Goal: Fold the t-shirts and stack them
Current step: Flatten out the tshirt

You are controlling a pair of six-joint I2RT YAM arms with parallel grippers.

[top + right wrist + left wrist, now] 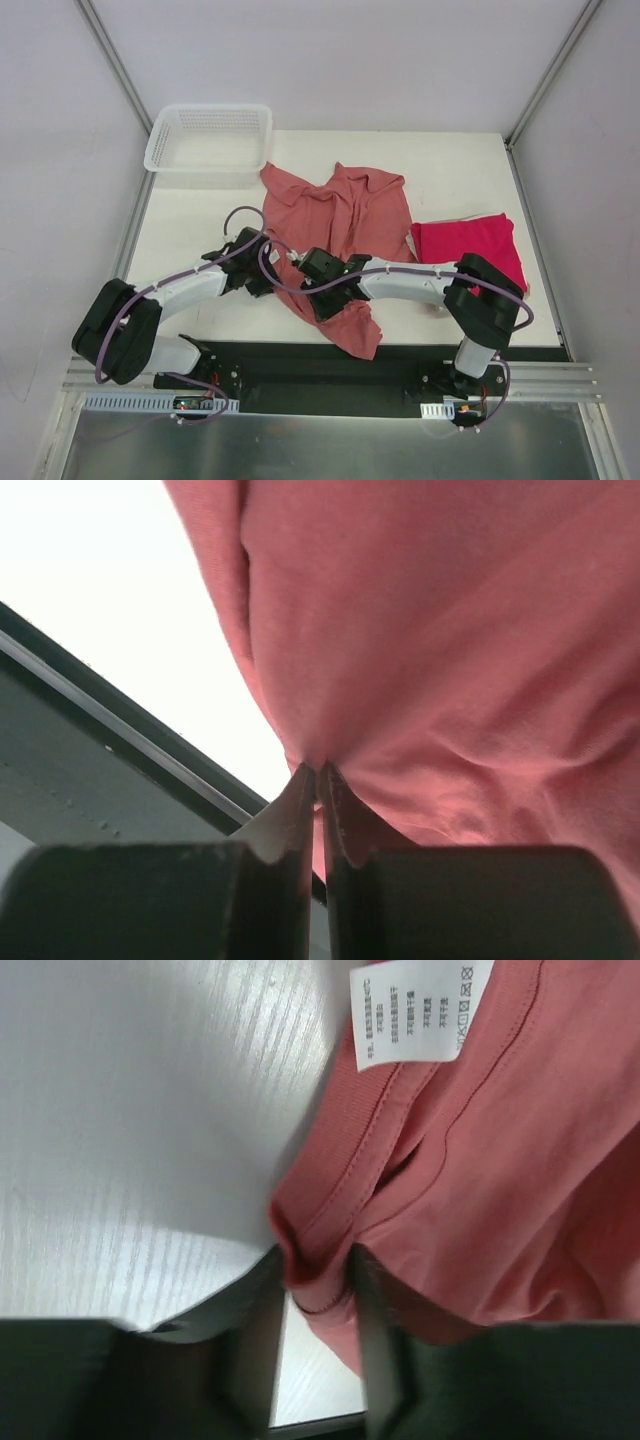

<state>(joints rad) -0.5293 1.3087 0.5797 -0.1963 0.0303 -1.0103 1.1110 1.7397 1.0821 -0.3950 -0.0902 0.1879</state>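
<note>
A salmon-pink t-shirt (340, 210) lies crumpled across the middle of the table, with one flap reaching the near edge. My left gripper (264, 266) sits at its left edge. In the left wrist view the left gripper (318, 1260) is shut on a bunched seam of the salmon-pink t-shirt (500, 1160), below a white care label (415, 1010). My right gripper (328, 300) is over the near flap. In the right wrist view it (318, 770) is shut on a pinch of the same salmon-pink t-shirt (450, 630). A crimson t-shirt (468, 245) lies folded at the right.
A white mesh basket (210, 140) stands at the table's back left corner. A black strip and metal rail (320, 365) run along the near edge by the arm bases. White walls enclose the table on three sides.
</note>
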